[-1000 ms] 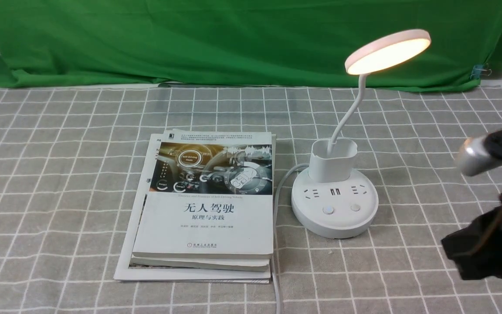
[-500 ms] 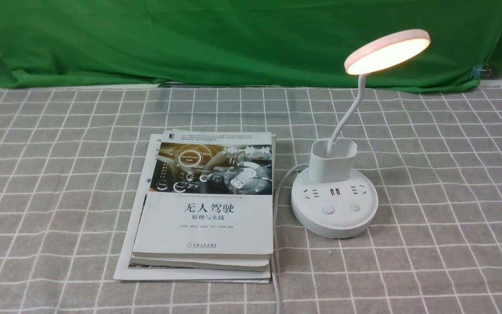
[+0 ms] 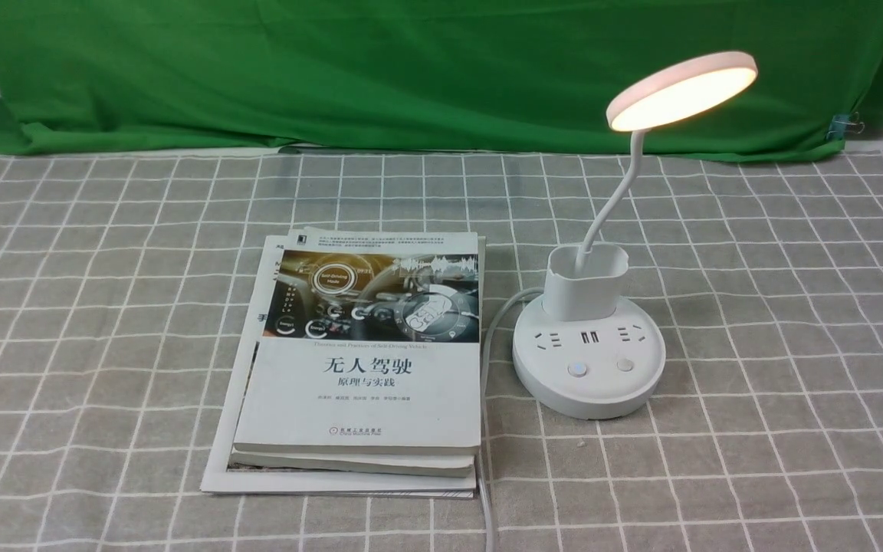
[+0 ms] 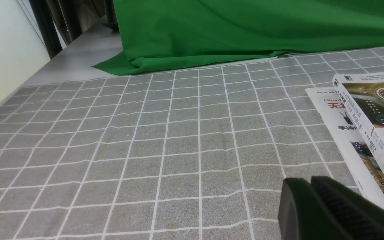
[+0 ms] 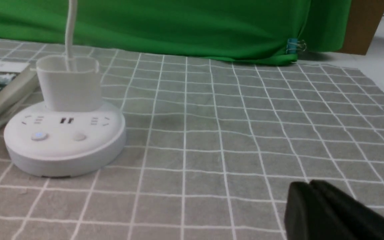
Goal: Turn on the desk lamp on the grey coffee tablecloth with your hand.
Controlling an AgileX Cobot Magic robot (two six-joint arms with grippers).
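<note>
We are seeing the desk lamp [image 3: 589,360] glowing on the grey coffee tablecloth [image 3: 104,307] beside the books [image 3: 365,383], our right gripper [image 5: 308,191], gone from the front view, and left gripper [image 4: 310,188] sitting closed, empty

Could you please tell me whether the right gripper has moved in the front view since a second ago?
Yes. The black right gripper withdrew rightward, away from the white plastic desk lamp, out of the front view.

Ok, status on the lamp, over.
Left gripper shut, right gripper shut, neither touching the lamp. Lamp lit. Books beside it, not blocking.
</note>
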